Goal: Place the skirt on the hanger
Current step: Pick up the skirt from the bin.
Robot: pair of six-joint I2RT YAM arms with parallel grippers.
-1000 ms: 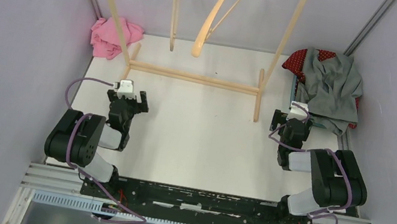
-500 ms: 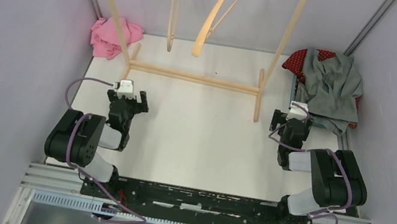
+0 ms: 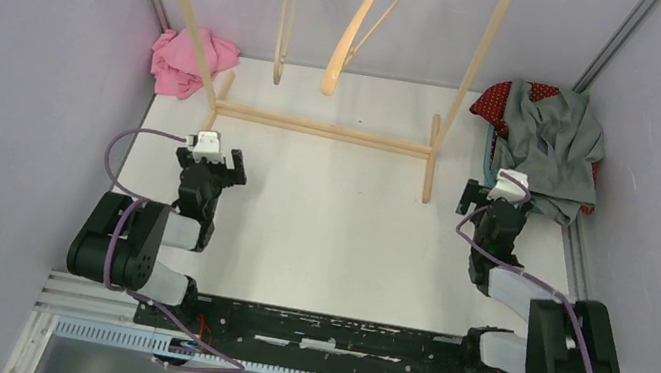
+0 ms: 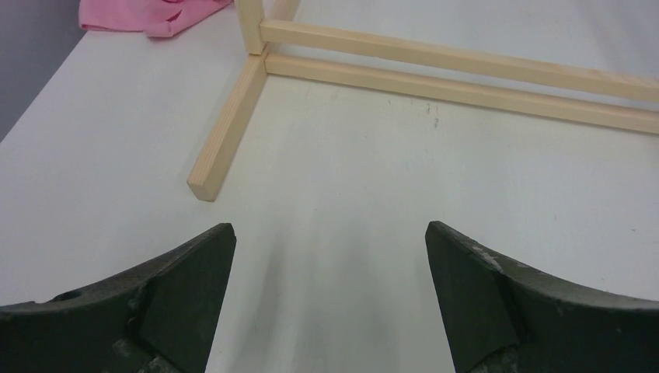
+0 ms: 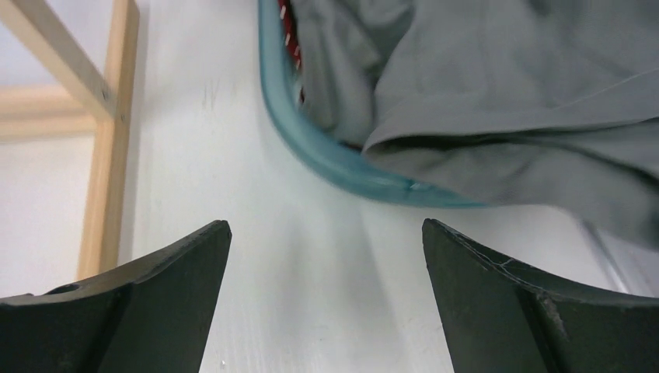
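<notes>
The skirt, judged to be the grey garment, is heaped over a red spotted cloth in the basket at the upper right of the top view. The reach is judged to be the step in hand: the right gripper is held just short of the basket, jaws spread and empty. Next, a fabric edge must be pinched and lifted toward the hangers at top centre. The left gripper, at lower left, is likewise released and empty.
</notes>
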